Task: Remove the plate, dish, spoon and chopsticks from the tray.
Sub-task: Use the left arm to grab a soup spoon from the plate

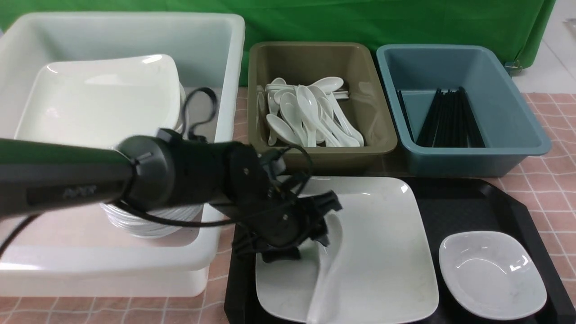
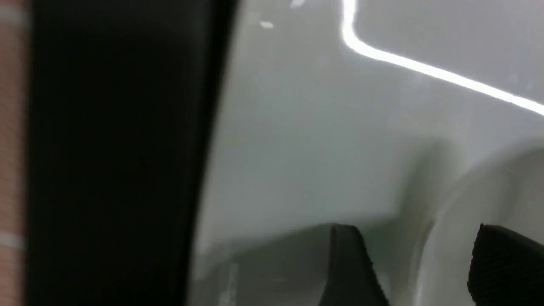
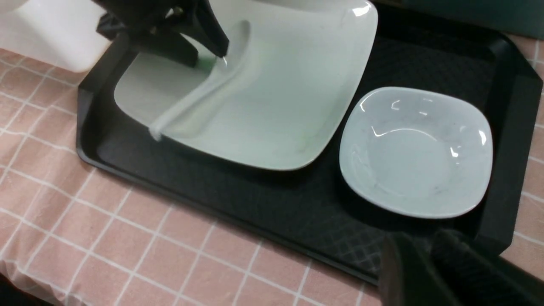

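Note:
On the black tray (image 1: pixel 459 202) (image 3: pixel 255 199) sits the large white plate (image 1: pixel 382 252) (image 3: pixel 289 97). The white spoon (image 1: pixel 326 279) (image 3: pixel 199 97) lies across the plate, its handle pointing to the tray's front edge. My left gripper (image 1: pixel 303 247) (image 2: pixel 425 255) (image 3: pixel 208 59) is low over the plate and open. Its jaws stand on either side of the rim of the spoon's bowl (image 2: pixel 467 191). The small dish (image 1: pixel 492 274) (image 3: pixel 416 148) rests on the tray's right part. My right gripper (image 3: pixel 429 246) hovers near the tray's front rim by the dish, fingers slightly apart and empty. Several black chopsticks (image 1: pixel 445 121) lie in the blue-grey bin.
A big white tub (image 1: pixel 234 67) at the left holds stacked white plates (image 1: pixel 108 99). Behind the tray stand an olive-brown bin (image 1: pixel 306 58) with several spoons and a blue-grey bin (image 1: pixel 450 67). My left arm reaches across the tub's front. Pink checked cloth (image 3: pixel 106 238) covers the table.

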Controlling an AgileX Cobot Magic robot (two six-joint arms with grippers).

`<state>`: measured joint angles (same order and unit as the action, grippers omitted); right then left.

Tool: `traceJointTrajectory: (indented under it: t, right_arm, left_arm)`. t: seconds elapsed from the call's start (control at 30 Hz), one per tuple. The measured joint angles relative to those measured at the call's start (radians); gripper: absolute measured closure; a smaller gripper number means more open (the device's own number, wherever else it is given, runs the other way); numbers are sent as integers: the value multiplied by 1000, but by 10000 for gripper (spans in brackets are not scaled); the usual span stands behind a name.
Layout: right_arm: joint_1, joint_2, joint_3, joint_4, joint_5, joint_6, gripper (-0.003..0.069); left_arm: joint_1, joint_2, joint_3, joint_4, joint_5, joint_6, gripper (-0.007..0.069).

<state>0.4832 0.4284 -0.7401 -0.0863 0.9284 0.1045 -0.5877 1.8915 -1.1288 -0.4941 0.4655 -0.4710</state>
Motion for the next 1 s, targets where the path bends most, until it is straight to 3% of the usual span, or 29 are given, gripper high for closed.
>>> traceJointTrajectory:
  t: [0.23, 0.53, 0.77, 1.0]
  right_arm:
    - [0, 0, 0, 1, 3, 14, 492]
    - [0, 0, 0, 1, 3, 45, 482]
    - [0, 0, 0, 2, 3, 46, 481]
    - [0, 0, 0, 2, 3, 46, 473]
  left_arm:
    - [3, 0, -150, 36, 233, 132, 326]
    - [-138, -2, -370, 399, 524, -34, 331]
    - [-282, 30, -371, 573, 558, -94, 262]
    - [-293, 105, -371, 679, 561, -172, 208]
